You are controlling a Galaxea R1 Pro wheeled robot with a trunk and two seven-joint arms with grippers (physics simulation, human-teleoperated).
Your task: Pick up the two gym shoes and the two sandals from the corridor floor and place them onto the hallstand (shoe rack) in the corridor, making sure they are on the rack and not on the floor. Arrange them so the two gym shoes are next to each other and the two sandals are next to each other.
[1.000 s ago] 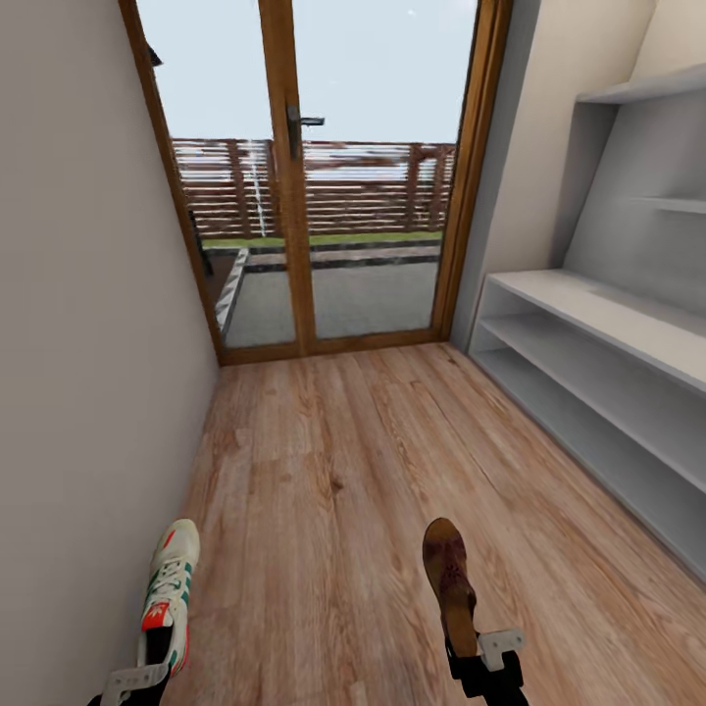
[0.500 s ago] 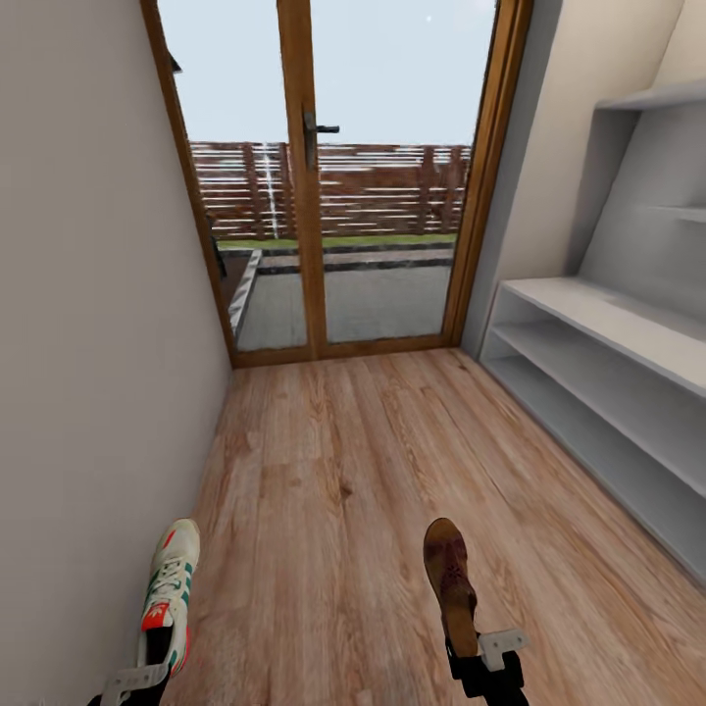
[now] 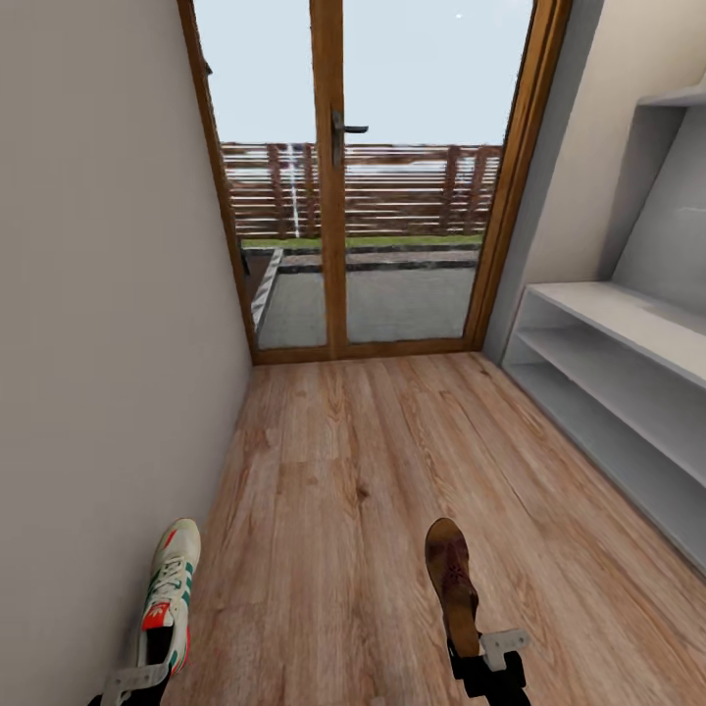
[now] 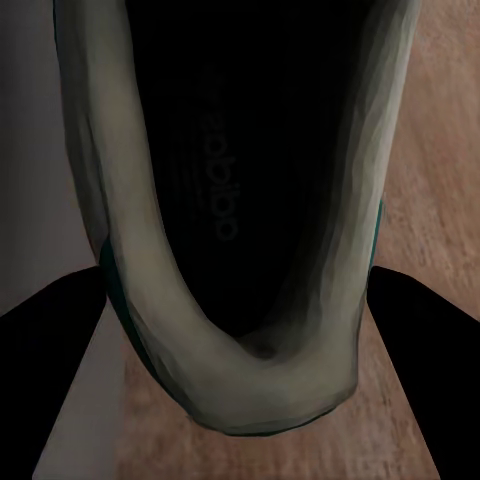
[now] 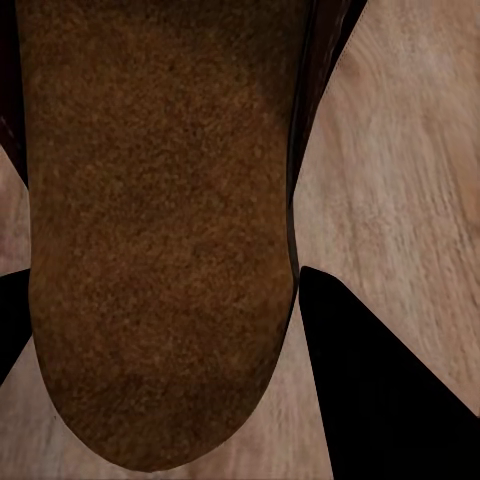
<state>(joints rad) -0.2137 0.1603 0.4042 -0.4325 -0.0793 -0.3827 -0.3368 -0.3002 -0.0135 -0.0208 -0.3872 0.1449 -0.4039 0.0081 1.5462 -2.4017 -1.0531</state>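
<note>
My left gripper (image 3: 147, 662) is shut on a white gym shoe (image 3: 169, 586) with green stripes, held toe-forward low beside the left wall. Its dark opening and pale heel rim (image 4: 150, 330) fill the left wrist view between the black fingers (image 4: 50, 400). My right gripper (image 3: 477, 655) is shut on a brown sandal (image 3: 449, 574), also toe-forward above the corridor floor (image 3: 343, 461). The right wrist view looks onto its tan footbed (image 5: 150, 250), with a finger (image 5: 400, 400) on either side of it. The pale grey hallstand (image 3: 628, 382) runs along the right wall, and the levels in view are bare.
A wood-framed glass door (image 3: 338, 196) closes the corridor's far end, with a fence and yard behind it. A white wall (image 3: 98, 343) stands close on the left. Open plank floor lies between me and the door.
The whole picture has shifted: the door and rack now sit further right, so the camera has turned left. Both grippers still hold their shoes in the same place.
</note>
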